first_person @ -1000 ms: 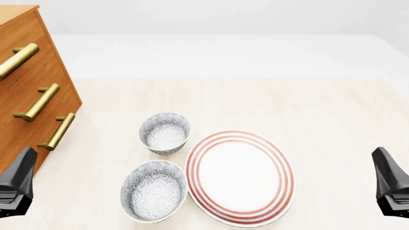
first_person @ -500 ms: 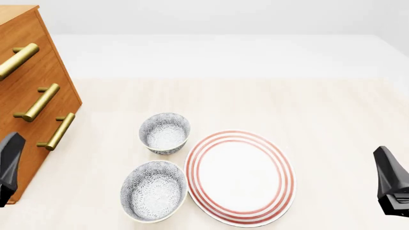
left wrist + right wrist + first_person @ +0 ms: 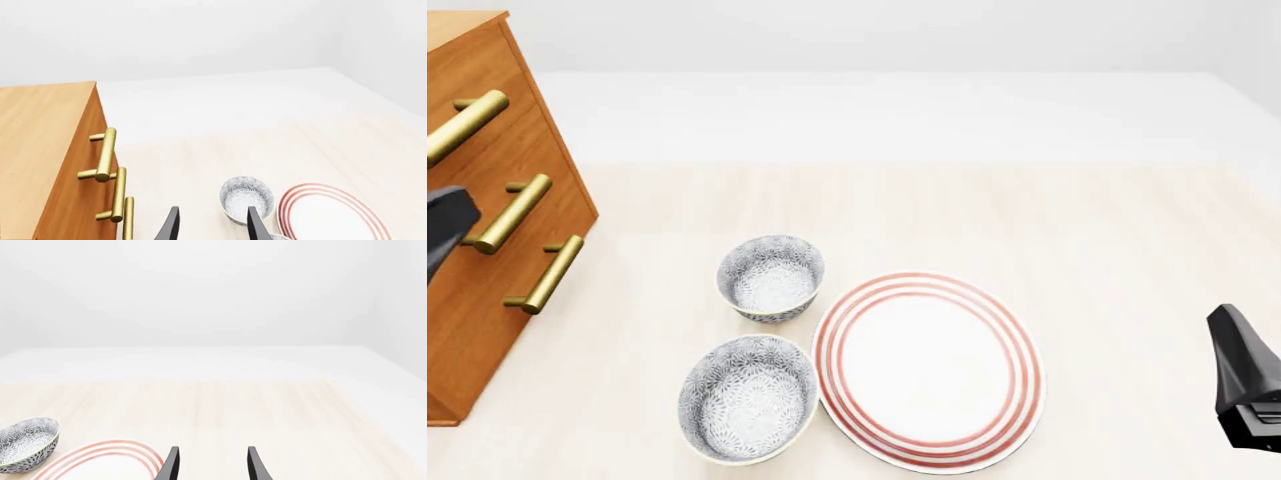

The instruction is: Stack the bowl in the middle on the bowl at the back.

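The bowl at the back point(image 3: 771, 277) is small, white and grey-speckled, and stands upright left of centre. The bowl in the middle point(image 3: 749, 398), its twin, sits nearer to me, just in front of it. My left gripper point(image 3: 443, 230) hangs at the far left edge beside the dresser, well away from both bowls. In the left wrist view its fingers stand open point(image 3: 212, 210) with the back bowl point(image 3: 247, 198) beyond them. My right gripper point(image 3: 1241, 385) is at the far right edge, open point(image 3: 212, 450) and empty. The back bowl point(image 3: 27, 444) shows off to one side there.
A large white plate with red rings point(image 3: 928, 355) lies right of the bowls, almost touching the nearer one. A wooden dresser with brass handles point(image 3: 494, 200) stands at the left edge. The plate point(image 3: 330, 215) and dresser point(image 3: 47, 160) also show in the left wrist view.
My left gripper has risen along the left edge, from near the table's front up beside the dresser handles. The right gripper and both bowls have stayed put.
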Motion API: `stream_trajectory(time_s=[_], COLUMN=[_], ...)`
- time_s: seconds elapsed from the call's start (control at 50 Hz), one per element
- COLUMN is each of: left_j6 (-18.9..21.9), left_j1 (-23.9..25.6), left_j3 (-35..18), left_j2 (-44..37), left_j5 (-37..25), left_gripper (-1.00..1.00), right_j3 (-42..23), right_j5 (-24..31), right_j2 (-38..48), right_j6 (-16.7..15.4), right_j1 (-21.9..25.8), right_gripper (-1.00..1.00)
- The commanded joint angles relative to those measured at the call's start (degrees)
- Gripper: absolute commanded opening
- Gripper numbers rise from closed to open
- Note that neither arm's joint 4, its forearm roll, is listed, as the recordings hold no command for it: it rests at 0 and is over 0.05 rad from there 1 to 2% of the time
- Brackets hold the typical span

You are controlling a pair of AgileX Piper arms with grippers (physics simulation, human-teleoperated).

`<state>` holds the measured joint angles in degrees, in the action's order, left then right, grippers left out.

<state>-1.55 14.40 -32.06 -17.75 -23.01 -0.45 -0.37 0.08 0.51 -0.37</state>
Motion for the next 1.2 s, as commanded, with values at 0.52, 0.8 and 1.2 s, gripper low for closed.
stream_trajectory(time_s=[0.52,0.8,1.2], left_j6=[-6.38,-11.02,-14.24], left_j1=[13.09,16.37,14.19], left_j3=[-14.56,-9.41,-1.5], left_j2=[-30.85,-35.28,-36.9], left_j5=[-15.04,-13.03,-6.78], left_gripper=[1.0,1.0,1.0], right_j3=[-0.05,-0.03,-0.11], right_j5=[0.26,0.16,0.24], right_j2=[0.11,0.19,0.06], right_j6=[0.64,0.53,0.46], right_j1=[-0.18,-0.19,-0.16], right_gripper=[1.0,1.0,1.0])
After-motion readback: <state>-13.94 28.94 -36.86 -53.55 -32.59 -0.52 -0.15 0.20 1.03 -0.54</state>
